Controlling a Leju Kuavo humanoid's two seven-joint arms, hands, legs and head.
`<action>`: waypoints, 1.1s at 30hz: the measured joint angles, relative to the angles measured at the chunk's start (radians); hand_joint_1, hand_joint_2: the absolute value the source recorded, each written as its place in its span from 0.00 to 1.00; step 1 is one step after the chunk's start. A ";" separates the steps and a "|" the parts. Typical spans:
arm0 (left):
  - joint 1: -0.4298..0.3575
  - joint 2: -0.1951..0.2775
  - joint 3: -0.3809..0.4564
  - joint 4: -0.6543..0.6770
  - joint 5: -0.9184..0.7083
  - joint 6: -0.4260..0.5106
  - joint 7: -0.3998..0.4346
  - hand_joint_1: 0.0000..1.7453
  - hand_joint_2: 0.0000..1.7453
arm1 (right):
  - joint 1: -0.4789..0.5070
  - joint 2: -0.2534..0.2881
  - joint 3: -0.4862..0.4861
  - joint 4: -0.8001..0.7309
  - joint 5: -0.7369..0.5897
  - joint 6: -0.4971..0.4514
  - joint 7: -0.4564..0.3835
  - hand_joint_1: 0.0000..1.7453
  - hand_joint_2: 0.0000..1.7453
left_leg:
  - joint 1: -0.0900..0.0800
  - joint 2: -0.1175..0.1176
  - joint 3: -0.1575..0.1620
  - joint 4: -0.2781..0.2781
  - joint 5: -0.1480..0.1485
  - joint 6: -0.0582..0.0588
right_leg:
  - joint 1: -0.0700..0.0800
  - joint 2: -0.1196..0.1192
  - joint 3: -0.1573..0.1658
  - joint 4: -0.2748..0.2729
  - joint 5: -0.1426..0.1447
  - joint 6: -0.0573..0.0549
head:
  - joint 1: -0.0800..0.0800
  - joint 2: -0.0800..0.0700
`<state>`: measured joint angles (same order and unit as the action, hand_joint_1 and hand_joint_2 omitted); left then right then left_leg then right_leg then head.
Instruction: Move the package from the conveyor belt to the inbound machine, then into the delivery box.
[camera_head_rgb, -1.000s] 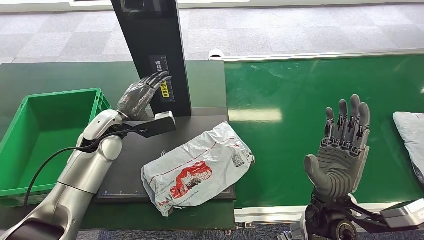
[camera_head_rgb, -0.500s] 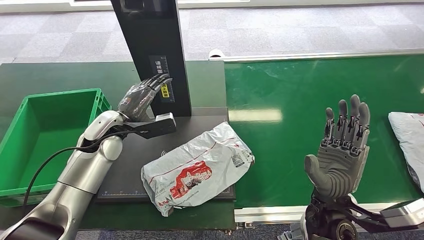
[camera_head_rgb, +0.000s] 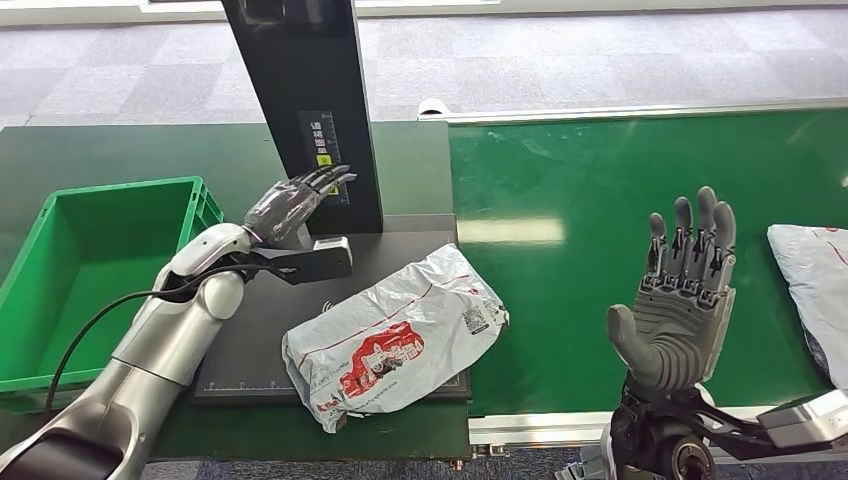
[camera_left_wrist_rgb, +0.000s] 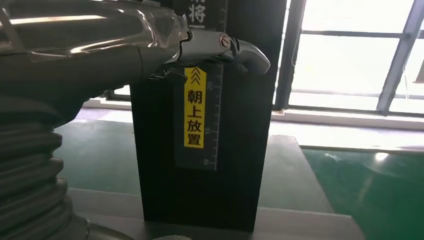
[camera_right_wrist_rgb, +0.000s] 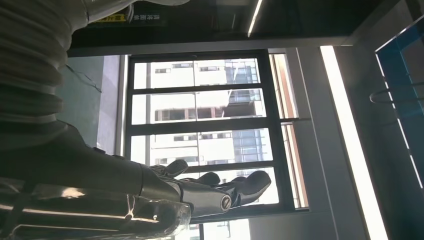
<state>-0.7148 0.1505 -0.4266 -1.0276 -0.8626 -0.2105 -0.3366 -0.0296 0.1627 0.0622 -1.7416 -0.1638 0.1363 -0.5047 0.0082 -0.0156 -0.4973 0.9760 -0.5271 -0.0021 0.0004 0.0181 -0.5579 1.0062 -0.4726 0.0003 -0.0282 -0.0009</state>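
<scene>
The package (camera_head_rgb: 393, 340) is lying flat on the black platform of the inbound machine (camera_head_rgb: 318, 110), just in front of its upright column — label side up, probably so it can be scanned. It is held by neither hand. The left hand (camera_head_rgb: 290, 205) is raised beside the column, above the platform and clear of the bag, fingers extended and holding nothing. The right hand (camera_head_rgb: 680, 300) is held upright over the conveyor belt (camera_head_rgb: 600, 200), fingers apart, empty. The delivery box (camera_head_rgb: 90, 270) sits to the left — transfer into it is judged not yet done. A second package (camera_head_rgb: 815, 280) lies at the belt's right edge.

The picture's right edge cuts off a second package (camera_head_rgb: 815, 290); the machine's column (camera_head_rgb: 300, 100) runs past the top
</scene>
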 joint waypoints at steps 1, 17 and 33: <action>-0.002 0.005 -0.008 0.006 0.011 -0.021 -0.013 0.00 1.00 | -0.001 -0.001 0.000 0.003 0.000 -0.001 0.000 0.00 1.00 | 0.000 0.000 0.000 0.000 0.000 0.000 | 0.000 0.000 0.000 0.000 0.000 0.000 | 0.000 0.000; 0.096 0.169 -0.083 -0.128 0.175 -0.160 -0.111 0.00 1.00 | -0.017 -0.021 0.006 0.048 -0.017 -0.035 -0.016 0.00 1.00 | 0.000 0.000 -0.001 0.000 0.000 0.000 | 0.000 0.001 -0.001 0.000 0.000 0.000 | 0.000 0.000; 0.168 0.232 -0.035 -0.258 0.344 -0.215 -0.136 0.00 1.00 | -0.009 -0.029 0.004 0.052 -0.017 -0.035 -0.016 0.00 1.00 | 0.000 0.001 -0.001 0.000 0.000 0.000 | 0.000 0.001 -0.002 0.000 0.000 0.000 | 0.000 0.000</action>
<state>-0.5465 0.3829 -0.4616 -1.2856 -0.5189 -0.4252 -0.4722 -0.0388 0.1340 0.0667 -1.6899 -0.1804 0.1011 -0.5208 0.0084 -0.0148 -0.4986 0.9757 -0.5271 -0.0021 0.0005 0.0194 -0.5596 1.0064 -0.4727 0.0001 -0.0282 -0.0010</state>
